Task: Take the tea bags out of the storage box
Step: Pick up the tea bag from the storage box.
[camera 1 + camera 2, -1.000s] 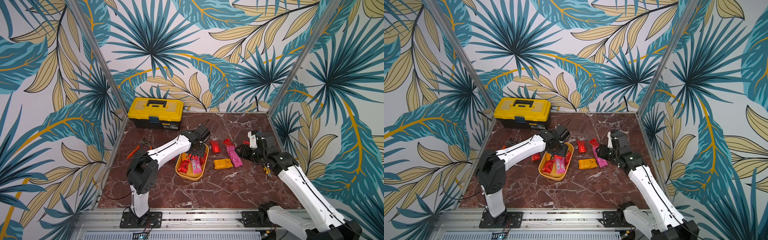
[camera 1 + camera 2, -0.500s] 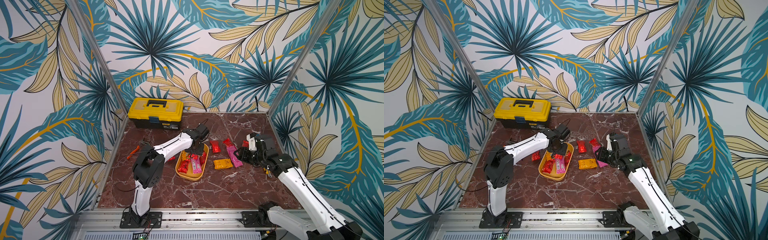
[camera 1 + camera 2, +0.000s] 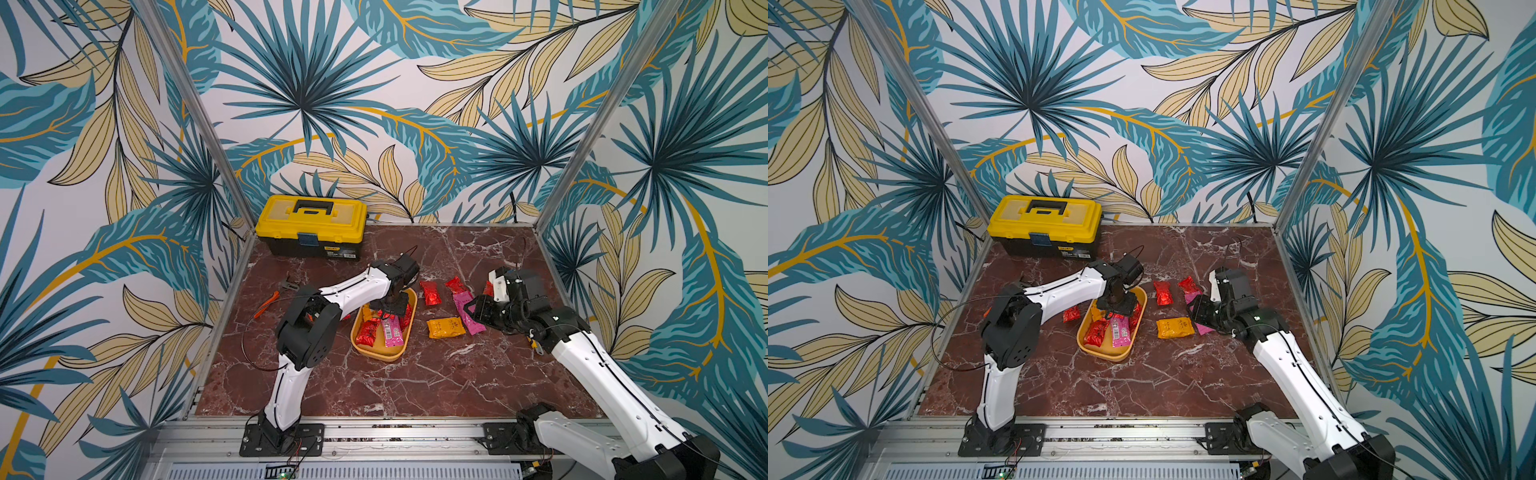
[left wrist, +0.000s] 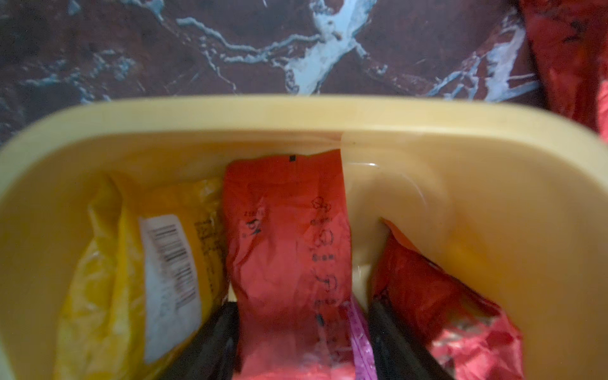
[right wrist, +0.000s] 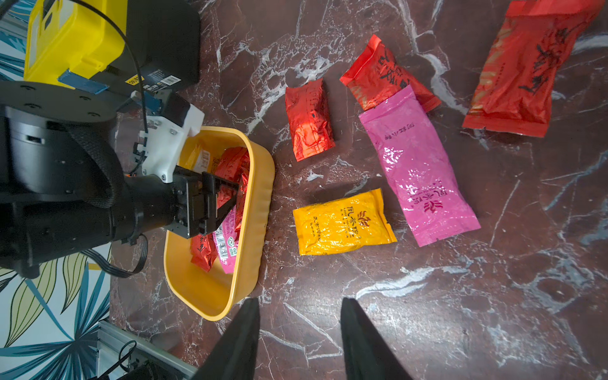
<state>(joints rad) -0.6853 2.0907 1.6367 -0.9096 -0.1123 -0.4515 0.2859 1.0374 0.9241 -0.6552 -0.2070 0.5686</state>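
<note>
left wrist view drops you straight into the storage box. your left gripper is down inside it with its jaws spread, 1 black finger on each side of a red tea bag that lies flat on the box floor, not lifted. a yellow tea bag with a barcode label lies along 1 side of it. a crumpled red tea bag leans on the box wall at the other side, and a thin magenta edge shows beside 1 finger.

in both top views the box sits near the middle of the bench, a little toward its left edge. 5 tea bags are already out on the marble between the box and the right edge:
- a small red one
- a second red one, its end touching a magenta one
- an orange-yellow one, near the box
- a larger red one, closest to the right edge

1 more red bag lies on the left side of the box, under your left arm.

your right gripper is open and empty, with only marble showing between its fingers.

the toolbox stands in the far left corner, and orange-handled pliers lie by the left edge.
</note>
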